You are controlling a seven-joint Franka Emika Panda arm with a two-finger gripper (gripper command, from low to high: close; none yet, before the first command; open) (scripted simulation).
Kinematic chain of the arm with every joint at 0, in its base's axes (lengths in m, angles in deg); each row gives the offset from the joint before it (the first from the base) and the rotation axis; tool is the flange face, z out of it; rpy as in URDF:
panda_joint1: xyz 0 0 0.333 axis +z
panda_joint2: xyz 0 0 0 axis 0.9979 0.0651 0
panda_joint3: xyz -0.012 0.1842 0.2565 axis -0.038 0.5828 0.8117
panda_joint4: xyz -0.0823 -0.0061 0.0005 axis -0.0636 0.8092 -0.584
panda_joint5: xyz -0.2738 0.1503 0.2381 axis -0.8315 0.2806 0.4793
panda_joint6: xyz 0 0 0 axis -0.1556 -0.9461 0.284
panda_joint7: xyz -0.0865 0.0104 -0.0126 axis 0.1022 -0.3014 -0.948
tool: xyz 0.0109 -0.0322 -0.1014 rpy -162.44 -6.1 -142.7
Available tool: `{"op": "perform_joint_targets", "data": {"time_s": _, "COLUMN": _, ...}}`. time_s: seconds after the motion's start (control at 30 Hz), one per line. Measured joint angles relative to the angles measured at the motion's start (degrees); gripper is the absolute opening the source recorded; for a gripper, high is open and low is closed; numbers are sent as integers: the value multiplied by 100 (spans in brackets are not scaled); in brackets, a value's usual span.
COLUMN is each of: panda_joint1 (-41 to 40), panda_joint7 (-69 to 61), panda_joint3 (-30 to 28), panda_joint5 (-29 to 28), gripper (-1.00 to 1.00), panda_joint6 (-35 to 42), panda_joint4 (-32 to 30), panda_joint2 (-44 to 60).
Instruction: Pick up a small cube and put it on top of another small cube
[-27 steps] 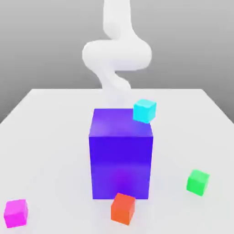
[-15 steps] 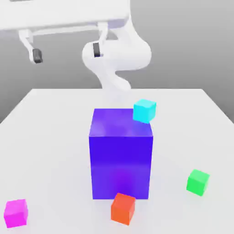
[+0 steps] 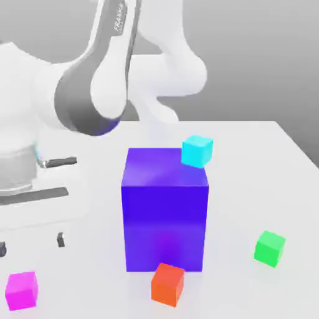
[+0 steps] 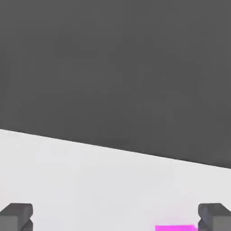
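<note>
The small cube [image 3: 22, 290], bright magenta-pink, rests on the white table [image 3: 81, 156] at the front of the exterior view's left. My gripper [image 3: 30, 244] hangs just above it, open, with nothing between its dark fingertips [image 3: 60, 240]. In the hand view the gripper [image 4: 115, 216] stands wide open over the table, and the top of the small cube [image 4: 176, 228] shows close to one fingertip [image 4: 214, 215]. Other small cubes lie apart from it: orange-red [image 3: 168, 283], green [image 3: 270, 248] and cyan [image 3: 197, 151].
A big blue-purple block [image 3: 165, 212] stands mid-table, to the exterior view's right of my hand. The cyan cube sits at its far upper right corner; I cannot tell whether it rests on it. The orange-red cube is right in front of the block.
The hand has come down from the top of the exterior view to the front left, low over the magenta-pink cube. No cube has moved.
</note>
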Motion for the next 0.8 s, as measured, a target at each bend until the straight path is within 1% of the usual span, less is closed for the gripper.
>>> {"op": "perform_joint_targets", "data": {"time_s": 0.13, "panda_joint1": -251, "panda_joint7": -387, "panda_joint3": -104, "panda_joint5": -155, "gripper": 0, "panda_joint6": -330, "panda_joint4": -28, "panda_joint2": 663}}
{"op": "perform_joint_targets", "data": {"time_s": 0.27, "panda_joint1": -694, "panda_joint7": -808, "panda_joint3": 370, "panda_joint5": 277, "gripper": 0, "panda_joint6": -903, "panda_joint4": 155, "panda_joint2": 1485}}
{"op": "perform_joint_targets", "data": {"time_s": 0.3, "panda_joint1": -776, "panda_joint7": -877, "panda_joint3": 468, "panda_joint5": 367, "gripper": -100, "panda_joint6": -1002, "panda_joint4": 190, "panda_joint2": 1623}}
{"op": "perform_joint_targets", "data": {"time_s": 0.53, "panda_joint1": -772, "panda_joint7": -875, "panda_joint3": 461, "panda_joint5": 358, "gripper": -100, "panda_joint6": -984, "panda_joint4": 189, "panda_joint2": 1615}}
{"op": "perform_joint_targets", "data": {"time_s": 0.67, "panda_joint1": -413, "panda_joint7": -465, "panda_joint3": 15, "panda_joint5": -196, "gripper": -100, "panda_joint6": -473, "panda_joint4": -20, "panda_joint2": 876}}
{"op": "perform_joint_targets", "data": {"time_s": 0.8, "panda_joint1": 385, "panda_joint7": 25, "panda_joint3": 235, "panda_joint5": -552, "gripper": -100, "panda_joint6": -345, "panda_joint4": -381, "panda_joint2": 418}}
